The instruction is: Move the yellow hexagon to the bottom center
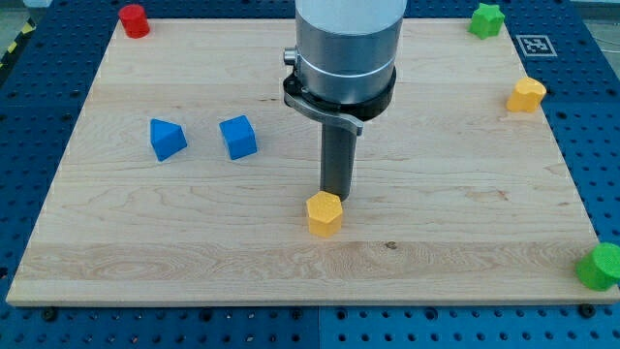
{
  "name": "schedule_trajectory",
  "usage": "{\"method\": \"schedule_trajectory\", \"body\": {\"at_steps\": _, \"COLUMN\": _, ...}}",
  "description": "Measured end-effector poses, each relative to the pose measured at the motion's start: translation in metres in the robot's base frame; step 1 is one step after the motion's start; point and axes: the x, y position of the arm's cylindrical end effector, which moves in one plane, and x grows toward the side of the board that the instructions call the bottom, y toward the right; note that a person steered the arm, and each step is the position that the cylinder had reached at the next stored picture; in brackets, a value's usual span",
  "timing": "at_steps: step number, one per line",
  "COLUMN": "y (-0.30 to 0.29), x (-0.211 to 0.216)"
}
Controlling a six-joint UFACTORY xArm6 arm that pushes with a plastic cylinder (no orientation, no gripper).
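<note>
The yellow hexagon (325, 213) is seen on the table (465, 262) near the middle, somewhat short of the bottom edge, so the task is judged partly done: a further push toward the bottom centre is left. My tip (336, 194) is set just behind the hexagon, touching or nearly so; nothing is gripped, since only a rod is carried. Farther off, two blue blocks (167, 139) (237, 137) are seen toward the left edge.

The arm's last link is a smooth silver-grey cylinder with a darker band near its base. Below it sits a black collar (a small silver fitting projects at the view's left). A straight dark grey rod extends from the collar to my tip (336, 194).
</note>
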Motion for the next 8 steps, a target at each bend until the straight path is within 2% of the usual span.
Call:
{"method": "schedule_trajectory", "body": {"at_steps": 4, "y": 0.000, "x": 0.027}}
{"method": "schedule_trajectory", "body": {"at_steps": 8, "y": -0.022, "x": 0.027}}
